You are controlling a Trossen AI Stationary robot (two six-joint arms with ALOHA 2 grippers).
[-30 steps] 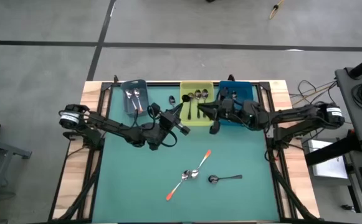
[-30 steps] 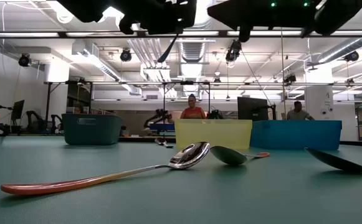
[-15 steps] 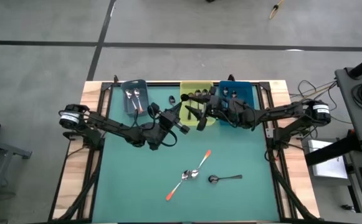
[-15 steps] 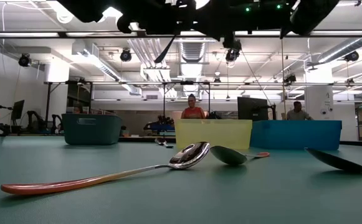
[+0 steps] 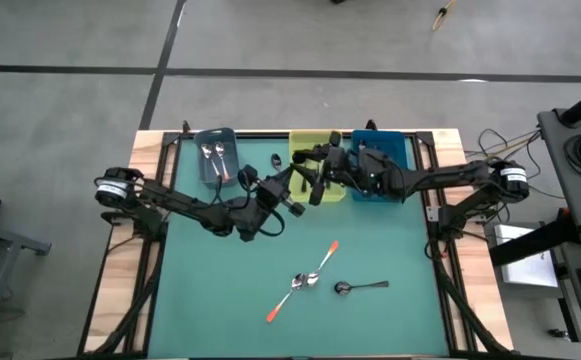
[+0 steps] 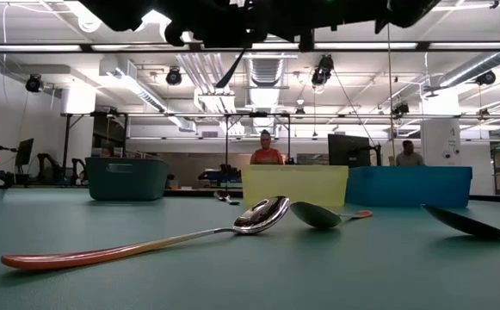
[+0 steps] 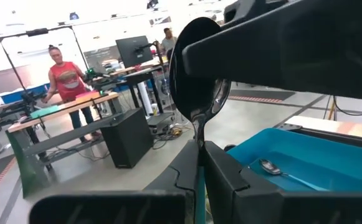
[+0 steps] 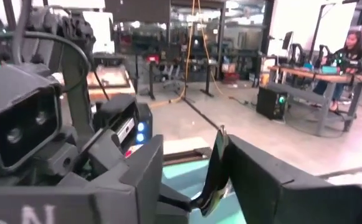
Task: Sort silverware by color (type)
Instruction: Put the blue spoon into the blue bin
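My left gripper (image 5: 286, 192) is shut on a black-handled spoon (image 5: 296, 178), held above the table in front of the yellow bin (image 5: 317, 190). In the left wrist view its bowl (image 7: 199, 81) sticks out past the fingers. My right gripper (image 5: 315, 184) has come in from the right and is open, one finger on each side of that spoon (image 8: 217, 168). Two orange-handled spoons (image 5: 325, 256) (image 5: 283, 298) and a black one (image 5: 362, 287) lie flat on the green mat. My left gripper pinches the spoon's thin handle (image 7: 199, 148) between its two fingers, just below the bowl. The fingers point slanting toward the far right, along the spoon. The spoon is lifted clear, its bowl beyond the fingertips. Whether my right gripper touches the spoon, I cannot tell.
Three bins stand along the far edge: a grey-blue one (image 5: 215, 155) with spoons, the yellow one, and a blue one (image 5: 388, 150) with a spoon inside (image 7: 280, 171). A small spoon (image 5: 275, 160) lies between the grey-blue and yellow bins. People are in the room beyond.
My right gripper has moved toward the table's left edge, a short way to the spoon that my left gripper holds. My left gripper and its spoon have kept still.
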